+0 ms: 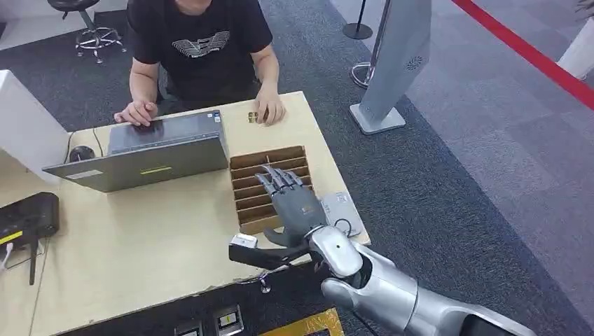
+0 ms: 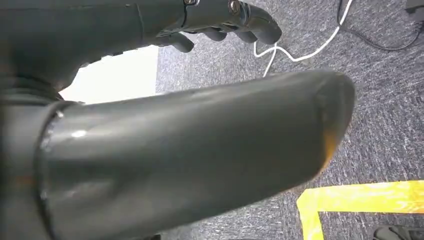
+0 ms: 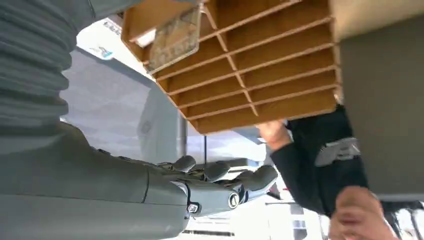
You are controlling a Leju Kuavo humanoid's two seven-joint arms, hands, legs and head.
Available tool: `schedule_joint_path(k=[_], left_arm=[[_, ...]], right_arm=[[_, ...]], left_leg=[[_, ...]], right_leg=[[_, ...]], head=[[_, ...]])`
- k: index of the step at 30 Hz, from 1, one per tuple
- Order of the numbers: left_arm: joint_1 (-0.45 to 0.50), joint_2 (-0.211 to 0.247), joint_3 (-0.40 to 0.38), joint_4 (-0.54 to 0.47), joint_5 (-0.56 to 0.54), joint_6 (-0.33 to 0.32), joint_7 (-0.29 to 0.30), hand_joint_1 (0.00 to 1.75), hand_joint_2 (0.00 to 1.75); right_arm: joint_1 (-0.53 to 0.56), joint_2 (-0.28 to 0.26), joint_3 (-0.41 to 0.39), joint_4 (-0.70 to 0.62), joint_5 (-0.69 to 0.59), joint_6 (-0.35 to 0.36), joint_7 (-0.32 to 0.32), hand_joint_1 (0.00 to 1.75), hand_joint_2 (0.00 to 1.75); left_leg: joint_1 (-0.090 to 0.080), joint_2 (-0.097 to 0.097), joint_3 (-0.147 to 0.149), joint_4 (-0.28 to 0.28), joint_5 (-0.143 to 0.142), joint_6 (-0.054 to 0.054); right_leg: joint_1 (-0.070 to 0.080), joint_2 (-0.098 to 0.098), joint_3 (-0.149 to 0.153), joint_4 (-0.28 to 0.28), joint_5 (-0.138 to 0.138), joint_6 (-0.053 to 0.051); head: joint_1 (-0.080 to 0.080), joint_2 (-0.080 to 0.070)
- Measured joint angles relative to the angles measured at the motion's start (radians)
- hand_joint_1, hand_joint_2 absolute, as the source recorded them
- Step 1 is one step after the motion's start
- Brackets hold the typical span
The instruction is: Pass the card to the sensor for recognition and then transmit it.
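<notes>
Presently, listed from the near edge of the table outward.

Right hand (image 1: 293, 203): hovers over the near right part of the table (image 1: 140, 245), fingers stretched forward and apart, thumb out to the side; nothing in its hold.

Left hand (image 2: 225, 20): hangs over grey carpet, fingers held out nearly straight, holding nothing.

Card holder (image 1: 270, 189): slotted wooden tray by the right edge, under the right hand's fingertips.

Card (image 3: 175, 37): in the right wrist view, stands in an end slot of the tray, the one nearest the hand.

Sensor (image 1: 342, 213): likely the flat grey pad at the near right corner, just beside the tray.

Laptop (image 1: 157, 150): mid-table, left of the tray.

Person (image 1: 199, 49): seated at the far edge, both hands resting on the table.

Step in hand: judged to be reaching for the card; lower the fingers squarely over its upper edge, pinch it between thumb and finger, lift straight out of the slot before swinging toward the pad.
</notes>
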Motion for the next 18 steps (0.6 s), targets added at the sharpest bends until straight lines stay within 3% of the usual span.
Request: schedule_joint_path(k=[18], left_arm=[[0.000, 0.000, 0.000, 0.000, -0.024, 0.000, -0.005, 0.00, 0.00]], right_arm=[[0.005, 0.000, -0.036, 0.176, -0.071, 0.027, 0.001, 0.00, 1.75]], left_leg=[[0.000, 0.000, 0.000, 0.000, 0.000, 0.000]], right_leg=[[0.000, 0.000, 0.000, 0.000, 0.000, 0.000]], head=[[0.000, 0.000]])
